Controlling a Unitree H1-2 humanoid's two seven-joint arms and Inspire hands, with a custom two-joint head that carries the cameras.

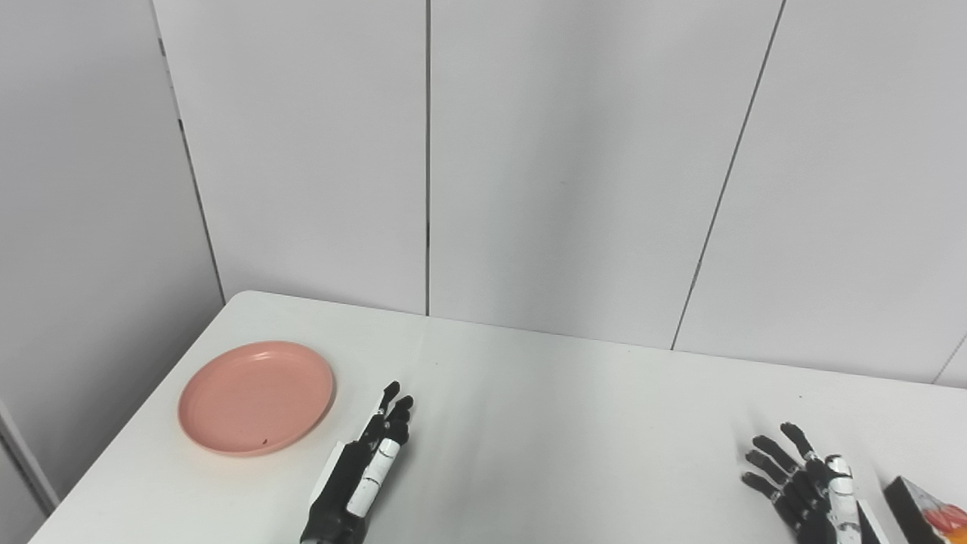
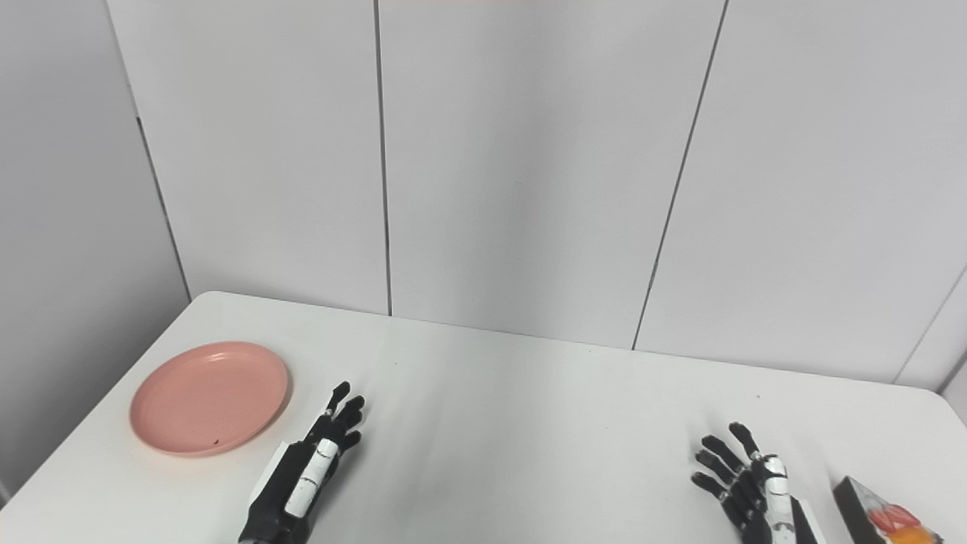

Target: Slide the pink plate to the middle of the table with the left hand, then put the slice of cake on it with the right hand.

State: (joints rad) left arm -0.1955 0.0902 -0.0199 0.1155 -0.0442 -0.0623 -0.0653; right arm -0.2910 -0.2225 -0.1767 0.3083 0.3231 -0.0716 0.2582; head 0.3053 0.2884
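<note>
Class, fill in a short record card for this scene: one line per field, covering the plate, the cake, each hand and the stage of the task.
plate: pink plate, empty, on the left part of the white table
cake: slice of cake, at the right edge, partly cut off
left hand: left hand, open, just right of the plate, not touching it
right hand: right hand, open, left of the cake
stage: plate not yet moved

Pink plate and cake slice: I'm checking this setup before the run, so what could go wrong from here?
1. The round pink plate lies near the white table's left edge; a badly aimed push by the open left hand, now beside its right rim, might send it off.
2. The dark-sided cake slice sits at the right front corner, partly out of frame, so the open right hand may grasp it poorly or nudge it off the table.
</note>
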